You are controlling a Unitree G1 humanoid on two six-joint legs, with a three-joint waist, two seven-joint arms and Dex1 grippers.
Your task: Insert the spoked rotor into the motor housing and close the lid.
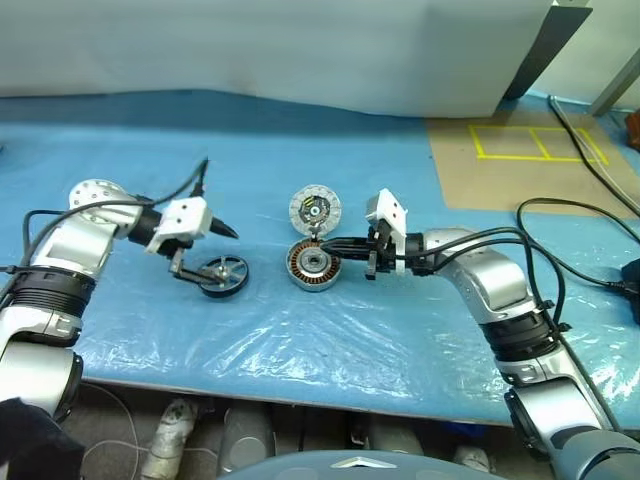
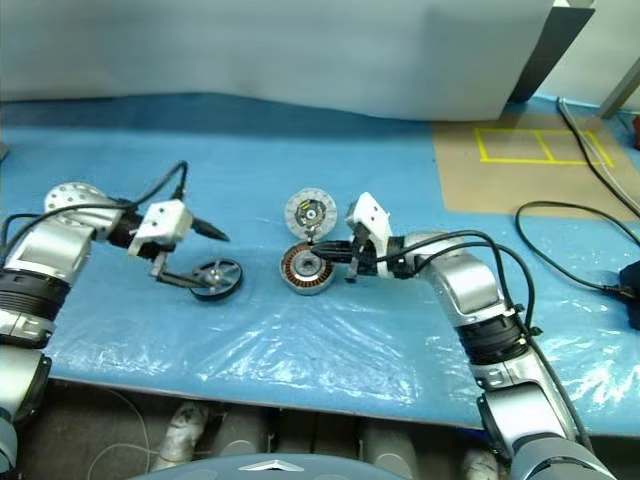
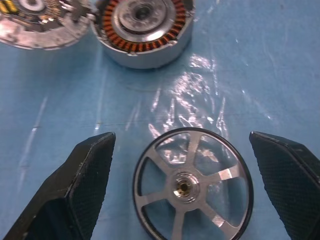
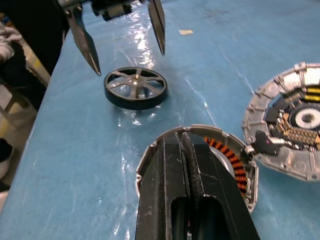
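spoked rotor (image 3: 193,185) flat on blue table cover (image 1: 330,330), untouched between spread fingers of left gripper (image 1: 205,256), right gripper (image 4: 186,150) pressed together over motor housing (image 1: 313,265), holding nothing, lid (image 1: 315,210) inner face up just beyond housing

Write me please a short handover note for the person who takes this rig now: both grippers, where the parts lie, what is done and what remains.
Left gripper: open, hovering over the spoked rotor, one finger on each side, not gripping.
Right gripper: shut, empty, its tips at the motor housing.
Parts: the rotor lies flat on the blue table cover, to the robot's left of the housing. The lid lies just behind the housing, inner face up.
Done: nothing inserted.
Left: grasp rotor, seat it in housing, close lid.
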